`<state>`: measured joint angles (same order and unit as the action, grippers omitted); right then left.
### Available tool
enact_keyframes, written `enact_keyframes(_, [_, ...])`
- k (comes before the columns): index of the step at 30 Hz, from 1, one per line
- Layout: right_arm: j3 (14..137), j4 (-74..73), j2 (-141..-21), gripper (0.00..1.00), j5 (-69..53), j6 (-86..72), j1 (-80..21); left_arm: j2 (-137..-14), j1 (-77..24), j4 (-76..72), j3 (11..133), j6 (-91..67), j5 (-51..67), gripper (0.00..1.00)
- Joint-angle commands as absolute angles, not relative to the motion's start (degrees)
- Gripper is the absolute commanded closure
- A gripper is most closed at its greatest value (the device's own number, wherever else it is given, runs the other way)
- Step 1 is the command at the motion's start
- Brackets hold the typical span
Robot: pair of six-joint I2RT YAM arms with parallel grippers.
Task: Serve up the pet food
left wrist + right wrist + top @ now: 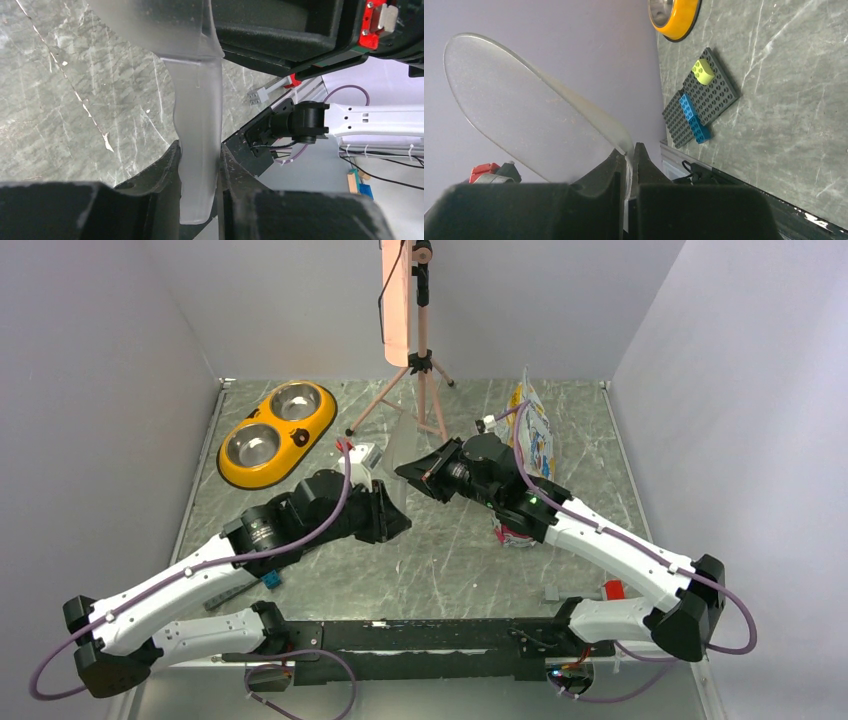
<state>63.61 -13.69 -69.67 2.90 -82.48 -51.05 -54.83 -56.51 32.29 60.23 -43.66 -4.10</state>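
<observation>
Kibble unseen; left tool (199, 157), right tool (627, 156) pinch scoop (524, 105).

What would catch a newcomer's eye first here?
Both arms meet mid-table over a clear plastic scoop: the left gripper is clamped on its handle, the right gripper pinches its bowl's edge. Behind them sit a yellow double dish at back left and a printed bag at back right; no kibble shows.

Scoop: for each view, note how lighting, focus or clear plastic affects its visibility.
Top view: the scoop nearly vanishes against the table. Left wrist view: its handle looks milky and soft. Right wrist view: faint against the wall; the bricks are sharp.
</observation>
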Motion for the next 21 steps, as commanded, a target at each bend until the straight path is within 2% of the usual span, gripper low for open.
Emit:
enact_keyframes(1, [64.32,-12.68,-65.65,0.91,1.66,-79.03,-51.94,-52.77,-55.04,36.81,59.65,-44.13,-12.30,1.00])
enact_keyframes(3, [63.24,-14.33,-64.57,0.87,2.01,-77.48,-51.95,-51.65,-54.90,37.29,59.25,-42.99,-12.44,1.00])
enact_keyframes(5, [62.68,-16.59,-64.20,0.75,1.18,-75.43,-51.88,-50.53,-54.32,37.56,58.44,-42.06,-11.12,1.00])
enact_keyframes(10, [64.86,-26.02,-62.85,0.36,2.14,-65.96,-51.86,-48.95,-50.59,38.24,55.15,-41.25,-5.89,1.00])
enact_keyframes(13, [67.85,-34.10,-61.96,0.29,4.76,-57.81,-51.77,-48.38,-47.95,37.65,52.70,-40.31,-2.15,1.00])
enact_keyframes(19, [76.74,-54.35,-60.84,0.26,16.11,-43.39,-50.71,-54.53,-38.48,32.57,47.78,-36.16,17.85,1.00])
enact_keyframes(21, [80.49,-61.13,-61.20,0.26,22.02,-41.75,-50.49,-59.22,-36.79,32.71,46.92,-34.88,20.68,1.00])
